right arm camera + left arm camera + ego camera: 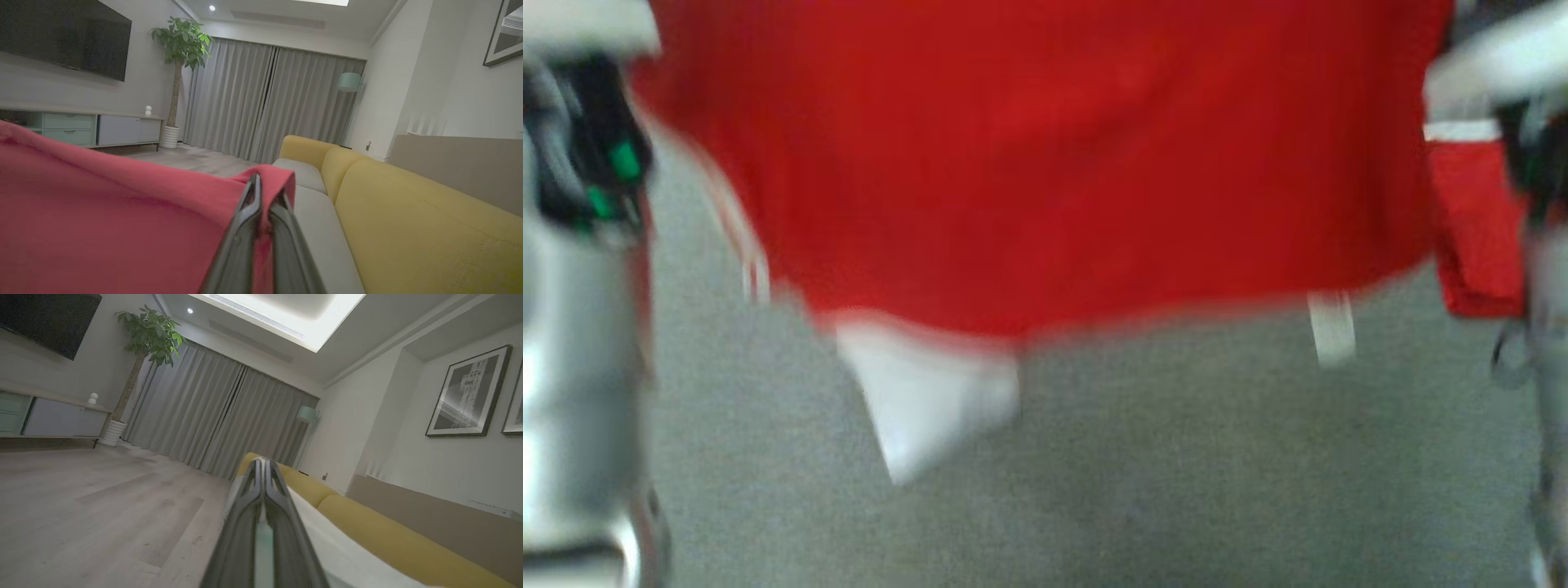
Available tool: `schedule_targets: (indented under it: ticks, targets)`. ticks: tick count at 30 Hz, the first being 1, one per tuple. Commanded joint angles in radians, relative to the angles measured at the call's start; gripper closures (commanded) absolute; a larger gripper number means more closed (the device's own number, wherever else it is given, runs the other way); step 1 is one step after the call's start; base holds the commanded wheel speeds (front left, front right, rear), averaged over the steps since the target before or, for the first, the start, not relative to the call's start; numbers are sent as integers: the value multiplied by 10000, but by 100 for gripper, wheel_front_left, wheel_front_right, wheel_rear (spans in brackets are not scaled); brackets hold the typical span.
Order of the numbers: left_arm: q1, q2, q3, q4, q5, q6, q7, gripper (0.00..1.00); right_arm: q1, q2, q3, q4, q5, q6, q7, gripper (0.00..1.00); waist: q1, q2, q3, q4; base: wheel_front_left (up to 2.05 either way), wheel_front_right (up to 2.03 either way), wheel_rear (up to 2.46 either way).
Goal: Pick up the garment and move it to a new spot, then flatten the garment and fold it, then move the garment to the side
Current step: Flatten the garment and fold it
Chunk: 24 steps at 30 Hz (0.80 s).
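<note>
Garment [1045,163], red and blurred in the head view, hangs spread above a grey surface [1176,474]. The left gripper [605,180] sits at its left edge and the right gripper [1531,171] at its right edge; their grip cannot be told here.

In the left wrist view, the left gripper [261,461] has its fingers pressed together, with a strip of pale cloth seen between them, and a yellow sofa [367,522] lies beyond.

In the right wrist view, the right gripper [265,192] pinches the garment's [102,212] edge. The cloth drapes away to its left, and the sofa [408,212] lies right of the garment.

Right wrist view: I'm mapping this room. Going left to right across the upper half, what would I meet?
Television → potted plant → curtains → lamp → framed picture.
</note>
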Motion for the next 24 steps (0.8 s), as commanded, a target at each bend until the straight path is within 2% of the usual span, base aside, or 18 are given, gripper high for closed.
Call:
schedule_targets:
  ticks: [1,3,6,10,11,17,20,24]
  targets:
    - [-1372,536,273,405,181,-168,-165,100,-1359,-118,278,522,-6,-7,-337,100,-3,0,1079,53,0,0,0]
    - [-2578,647,299,1470,343,-336,-513,100,-2694,-287,619,1789,-207,-7,-893,100,-3,0,1499,100,0,0,0]
    - [-4100,689,370,2810,486,-554,-1166,100,-4479,-202,427,3493,-502,-7,-1965,100,-3,0,1915,175,0,0,0]
    - [-5080,554,268,4069,494,-1014,-1829,100,-5658,57,-115,5145,-1050,-7,-3219,100,-3,0,2156,318,0,0,0]
    - [-5080,554,268,4069,494,-1014,-1829,100,-5658,57,-115,5145,-1050,-7,-3219,100,-3,0,2156,318,0,0,0]
    - [-4406,97,-158,5572,391,-1796,-2395,100,-5041,20,101,7280,-1181,-7,-3543,100,-3,0,2211,588,0,0,0]
    - [-3443,-92,-454,6238,412,-2161,-2555,100,-4361,-101,509,8262,-955,-7,-3377,100,-3,0,2119,688,0,0,0]
    - [-2017,-194,-725,6840,451,-2383,-2710,100,-3427,-205,1457,9310,-274,-7,-2804,100,-3,0,1852,811,0,0,0]
